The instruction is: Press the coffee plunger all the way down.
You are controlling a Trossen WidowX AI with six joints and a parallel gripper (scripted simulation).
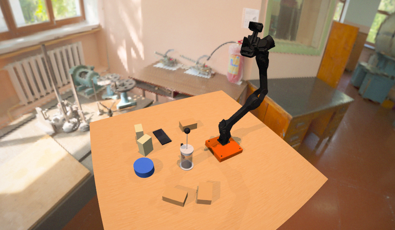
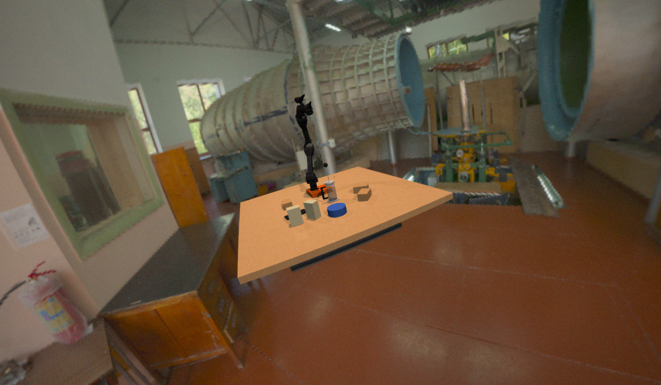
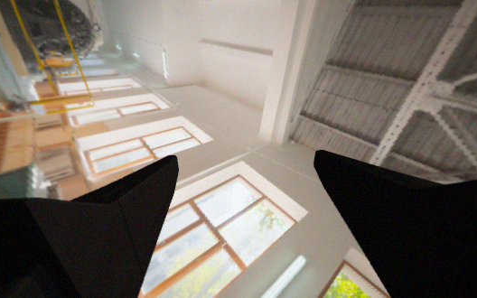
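The coffee press (image 1: 186, 158) (image 2: 332, 192) stands upright on the table, a clear cylinder with a white lid and base. Its black plunger knob (image 1: 187, 130) (image 2: 325, 164) is raised high above the lid on a thin rod. A black handle (image 2: 323, 193) is on its side. My gripper (image 3: 247, 160) is open, with nothing between its fingers in the wrist view. The arm holds it high above and away from the press, pointing off toward the room's walls and ceiling. The press is not in the wrist view.
A blue cylinder (image 1: 143, 167) (image 2: 336, 210), two pale upright blocks (image 1: 145, 145) (image 1: 139, 131) and a black flat slab (image 1: 162, 136) stand or lie near the press. Brown blocks (image 1: 188, 124) (image 1: 175, 196) (image 1: 204, 193) lie farther around it. The orange arm base (image 1: 223, 148) is beside it.
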